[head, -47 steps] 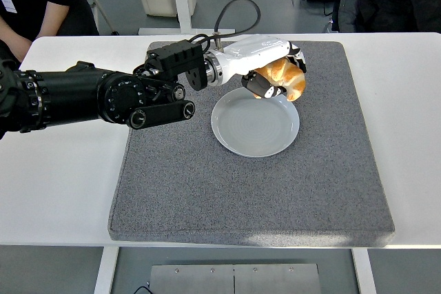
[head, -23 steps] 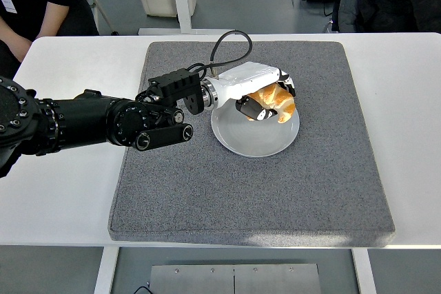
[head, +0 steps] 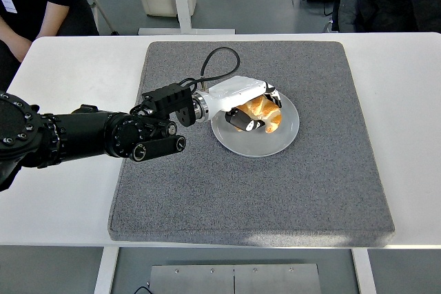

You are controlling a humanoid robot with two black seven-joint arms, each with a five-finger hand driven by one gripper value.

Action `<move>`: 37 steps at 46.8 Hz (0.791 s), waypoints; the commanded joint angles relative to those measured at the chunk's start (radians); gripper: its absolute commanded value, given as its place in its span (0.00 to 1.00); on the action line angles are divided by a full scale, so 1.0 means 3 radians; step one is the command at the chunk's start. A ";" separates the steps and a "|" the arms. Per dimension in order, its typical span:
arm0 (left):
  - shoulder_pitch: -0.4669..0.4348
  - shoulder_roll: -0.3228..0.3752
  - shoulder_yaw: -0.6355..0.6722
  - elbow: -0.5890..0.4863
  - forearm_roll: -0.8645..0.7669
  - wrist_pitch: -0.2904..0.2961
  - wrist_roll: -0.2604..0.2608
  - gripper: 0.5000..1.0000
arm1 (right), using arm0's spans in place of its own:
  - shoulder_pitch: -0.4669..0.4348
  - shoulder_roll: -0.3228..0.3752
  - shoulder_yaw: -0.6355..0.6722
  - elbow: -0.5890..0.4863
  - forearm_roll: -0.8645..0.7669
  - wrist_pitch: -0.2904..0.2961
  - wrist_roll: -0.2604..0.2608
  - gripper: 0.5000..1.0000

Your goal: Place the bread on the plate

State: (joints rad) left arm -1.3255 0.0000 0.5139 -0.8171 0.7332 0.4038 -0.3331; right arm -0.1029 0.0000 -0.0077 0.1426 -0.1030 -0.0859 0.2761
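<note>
Golden bread (head: 264, 111) — one — on one plate (head: 288, 131)

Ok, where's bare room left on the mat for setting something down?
The grey mat is bare along its whole near half, and on its right strip beside the plate. It is crowded at centre-left, where the left hand holds the bread over the plate.

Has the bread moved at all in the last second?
Yes. The bread, held in the left robot hand, came toward the camera and down, from beyond the plate's far rim to over it.
</note>
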 commanded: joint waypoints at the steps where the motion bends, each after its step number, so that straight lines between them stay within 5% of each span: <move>1: 0.0041 0.0000 0.0005 0.0039 0.0000 -0.0001 -0.0004 0.00 | 0.0000 0.0000 -0.0005 0.0000 0.0001 0.0000 0.0000 1.00; 37: 0.0103 0.0000 -0.0005 0.0075 -0.0005 -0.0001 -0.0025 0.00 | 0.0000 0.0000 -0.0005 0.0000 0.0001 0.0000 0.0000 1.00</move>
State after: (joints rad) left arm -1.2976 0.0000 0.5123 -0.7945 0.7317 0.4026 -0.3391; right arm -0.1033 0.0000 -0.0086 0.1426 -0.1026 -0.0860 0.2761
